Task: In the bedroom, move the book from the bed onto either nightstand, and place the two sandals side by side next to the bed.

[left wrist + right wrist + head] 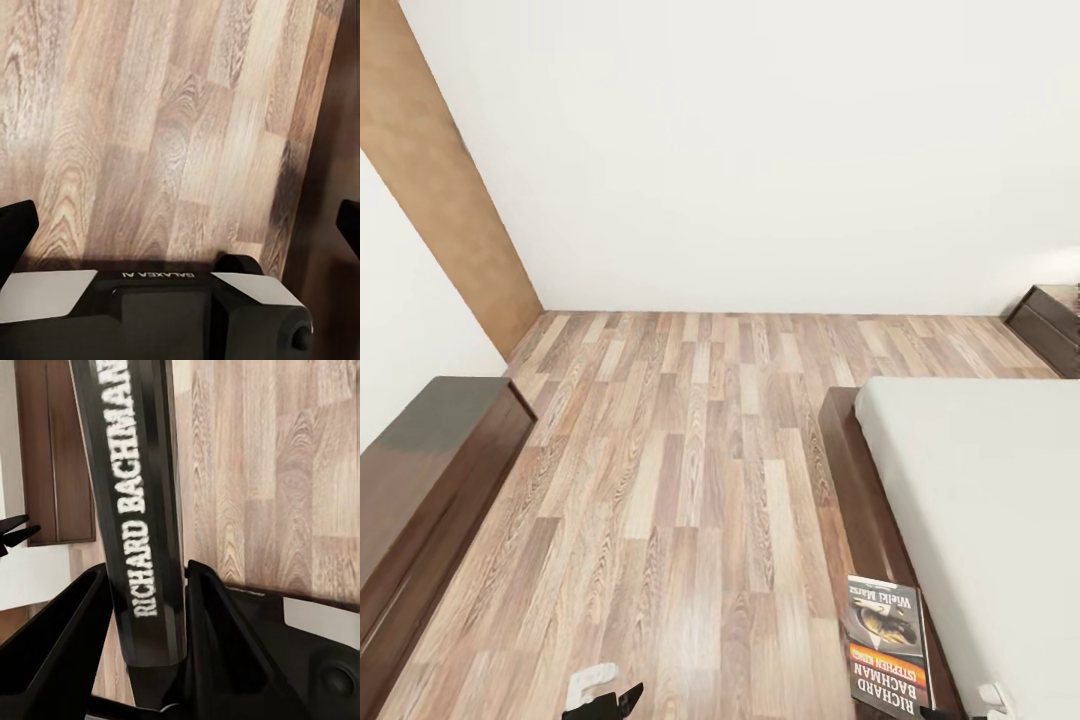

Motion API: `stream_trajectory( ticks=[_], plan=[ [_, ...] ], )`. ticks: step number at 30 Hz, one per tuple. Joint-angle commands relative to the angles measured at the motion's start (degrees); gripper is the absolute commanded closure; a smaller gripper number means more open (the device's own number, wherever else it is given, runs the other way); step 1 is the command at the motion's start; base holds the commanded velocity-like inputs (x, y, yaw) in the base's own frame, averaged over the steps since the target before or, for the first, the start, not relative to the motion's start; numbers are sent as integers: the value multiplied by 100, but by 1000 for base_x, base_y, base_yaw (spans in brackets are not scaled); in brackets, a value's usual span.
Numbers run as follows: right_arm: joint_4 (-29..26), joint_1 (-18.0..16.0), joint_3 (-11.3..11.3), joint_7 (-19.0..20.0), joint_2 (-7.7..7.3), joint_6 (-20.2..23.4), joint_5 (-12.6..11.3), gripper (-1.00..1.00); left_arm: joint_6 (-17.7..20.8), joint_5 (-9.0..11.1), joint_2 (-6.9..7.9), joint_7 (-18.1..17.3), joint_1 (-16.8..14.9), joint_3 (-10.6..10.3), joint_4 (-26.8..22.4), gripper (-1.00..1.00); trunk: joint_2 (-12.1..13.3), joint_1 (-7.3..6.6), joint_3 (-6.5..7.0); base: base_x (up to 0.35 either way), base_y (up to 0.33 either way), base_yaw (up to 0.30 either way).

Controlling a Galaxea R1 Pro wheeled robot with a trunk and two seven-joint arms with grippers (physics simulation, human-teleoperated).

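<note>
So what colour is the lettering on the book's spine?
White on a black spine, best seen in the right wrist view, where the book sits between the fingers.

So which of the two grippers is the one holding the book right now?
The right gripper: its fingers clamp the Richard Bachman book by its spine. The left gripper stands open over bare wood floor.

Book (888, 645) beside bed (990, 500)

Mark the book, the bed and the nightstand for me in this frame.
book (888, 645): head view, on the middle of its cover.
bed (980, 490): head view, on the bare grey mattress.
nightstand (1050, 325): head view, on its dark front at the far right, by the wall.
</note>
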Motion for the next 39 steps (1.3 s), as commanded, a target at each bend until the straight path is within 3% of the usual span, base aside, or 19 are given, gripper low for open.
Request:
stream_trajectory(
  ticks=[1, 39],
  plan=[
    [4, -4, 28, 15, -4, 47, -53, 100, -10, 42, 2, -27, -3, -12, 8, -100, -4, 1, 4, 0, 0, -131],
    [7, -5, 28, 13, -4, 47, -53, 100, -10, 42, 2, -27, -3, -12, 8, -100, -4, 1, 348, 0, 0, -128]
  ],
)
